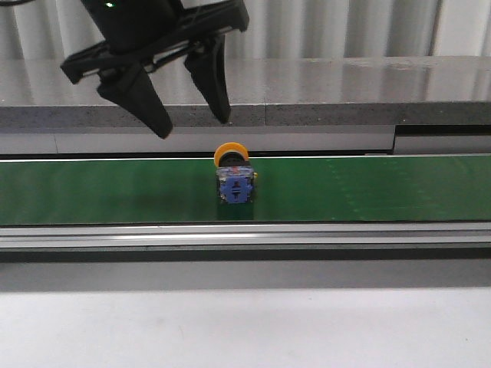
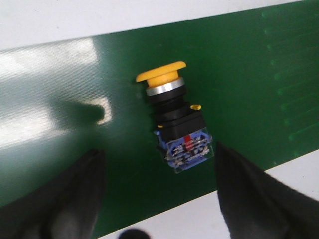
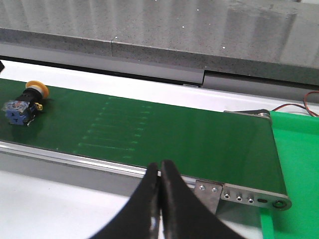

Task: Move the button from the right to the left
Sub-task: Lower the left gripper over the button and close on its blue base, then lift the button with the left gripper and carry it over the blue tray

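The button [image 1: 233, 174] lies on its side on the green conveyor belt [image 1: 368, 188], yellow-orange cap toward the back, blue-and-clear body toward the front. My left gripper [image 1: 193, 121] hangs open above and a little left of it, empty. In the left wrist view the button [image 2: 175, 122] lies between and beyond the two spread black fingers [image 2: 65, 199], apart from both. My right gripper [image 3: 160, 172] is shut and empty, in front of the belt's right end; the button [image 3: 25, 103] shows far off at the belt's other side. The right gripper is out of the front view.
A grey stone ledge [image 1: 345, 92] runs behind the belt. An aluminium rail [image 1: 245, 234] edges the belt's front, with white tabletop [image 1: 245, 322] before it. A green tray [image 3: 296, 164] and red-black wires [image 3: 304, 102] sit past the belt's end bracket [image 3: 239, 194].
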Motion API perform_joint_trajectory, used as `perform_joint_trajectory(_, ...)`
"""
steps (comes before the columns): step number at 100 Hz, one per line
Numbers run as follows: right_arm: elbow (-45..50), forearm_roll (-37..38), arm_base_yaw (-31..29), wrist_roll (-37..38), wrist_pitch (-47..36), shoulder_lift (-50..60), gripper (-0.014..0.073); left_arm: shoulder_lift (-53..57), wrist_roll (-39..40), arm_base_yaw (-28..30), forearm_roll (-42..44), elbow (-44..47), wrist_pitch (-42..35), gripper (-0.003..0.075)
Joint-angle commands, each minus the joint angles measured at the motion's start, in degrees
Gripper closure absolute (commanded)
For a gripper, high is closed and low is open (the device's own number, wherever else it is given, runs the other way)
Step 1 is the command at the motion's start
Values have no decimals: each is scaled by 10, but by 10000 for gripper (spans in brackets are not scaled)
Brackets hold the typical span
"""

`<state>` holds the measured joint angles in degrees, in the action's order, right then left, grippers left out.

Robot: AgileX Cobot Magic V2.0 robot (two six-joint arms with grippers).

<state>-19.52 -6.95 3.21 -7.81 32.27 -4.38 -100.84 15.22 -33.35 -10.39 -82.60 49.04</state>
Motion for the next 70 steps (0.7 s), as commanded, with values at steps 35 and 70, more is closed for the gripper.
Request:
perform_joint_trajectory(35, -14, -3, 0, -4, -47, -5, 659, -32, 7, -4, -49, -20, -24, 258)
perform_joint_trajectory(70, -14, -3, 0, -4, -47, -5, 659, -44, 7, -1, -45, -20, -16, 514)
